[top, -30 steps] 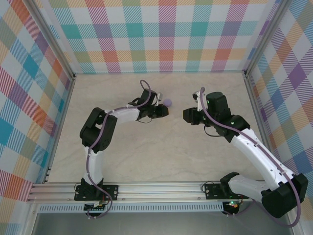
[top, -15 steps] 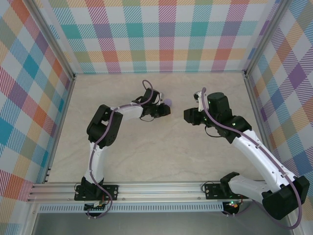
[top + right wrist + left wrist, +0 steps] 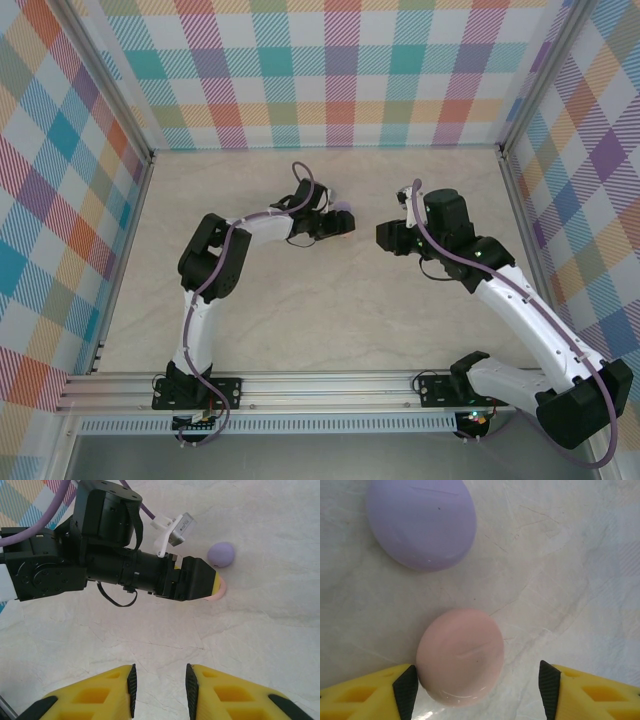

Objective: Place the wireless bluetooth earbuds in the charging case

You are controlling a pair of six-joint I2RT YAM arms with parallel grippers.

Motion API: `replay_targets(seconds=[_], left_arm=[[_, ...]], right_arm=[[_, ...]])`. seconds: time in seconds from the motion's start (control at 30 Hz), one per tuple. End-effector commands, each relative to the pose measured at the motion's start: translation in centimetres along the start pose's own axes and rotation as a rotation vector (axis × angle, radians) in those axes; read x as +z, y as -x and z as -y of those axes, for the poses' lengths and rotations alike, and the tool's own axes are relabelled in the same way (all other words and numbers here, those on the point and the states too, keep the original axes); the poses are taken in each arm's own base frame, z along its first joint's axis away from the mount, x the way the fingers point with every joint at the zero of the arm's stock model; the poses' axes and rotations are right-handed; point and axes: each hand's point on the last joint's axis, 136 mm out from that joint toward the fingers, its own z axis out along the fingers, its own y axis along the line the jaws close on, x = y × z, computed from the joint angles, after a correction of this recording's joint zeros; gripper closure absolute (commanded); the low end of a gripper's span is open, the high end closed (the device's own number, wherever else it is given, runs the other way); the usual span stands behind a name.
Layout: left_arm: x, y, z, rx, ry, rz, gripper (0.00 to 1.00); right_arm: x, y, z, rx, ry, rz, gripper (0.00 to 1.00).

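My left claw (image 3: 477, 690) stands wide astride a glossy pink pebble-shaped disc (image 3: 460, 655) on the tabletop (image 3: 570, 580); right claw (image 3: 160, 680) narrow, empty. Light, slick, I judge: pinch its flanks.

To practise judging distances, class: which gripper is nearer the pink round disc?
Left. The left gripper straddles the pink round disc, a finger on each side; the right gripper is apart from it, bare table between.

Pink disc (image 3: 460, 657); purple disc (image 3: 420, 522) — bare table (image 3: 570, 555) around
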Motion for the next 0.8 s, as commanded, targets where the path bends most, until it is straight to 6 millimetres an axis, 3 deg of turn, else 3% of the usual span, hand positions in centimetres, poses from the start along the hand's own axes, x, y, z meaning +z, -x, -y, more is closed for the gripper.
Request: replay_targets(seconds=[0.0, 0.1, 0.3, 0.53, 0.77], left_arm=[[-2.2, 0.2, -1.7, 0.034, 0.114, 0.023, 0.32], [-4.1, 0.7, -2.1, 0.071, 0.178, 0.057, 0.31], [-9.6, 1.2, -2.9, 0.146, 0.320, 0.159, 0.30], [-16.5, 0.3, -4.9, 0.221, 0.514, 0.247, 0.30], [-22.4, 0.2, -6.8, 0.301, 0.711, 0.341, 0.28]], right_arm=[[-0.3, -0.2, 0.7, -0.003, -0.044, 0.002, 0.65], [0.0, -0.4, 2.0, 0.008, -0.109, 0.002, 0.65], [0.4, -0.7, 5.7, 0.048, -0.301, 0.033, 0.65], [-0.5, -1.0, 11.6, 0.068, -0.627, 0.098, 0.63], [-0.6, -1.9, 15.0, 0.031, -0.760, 0.146, 0.61]])
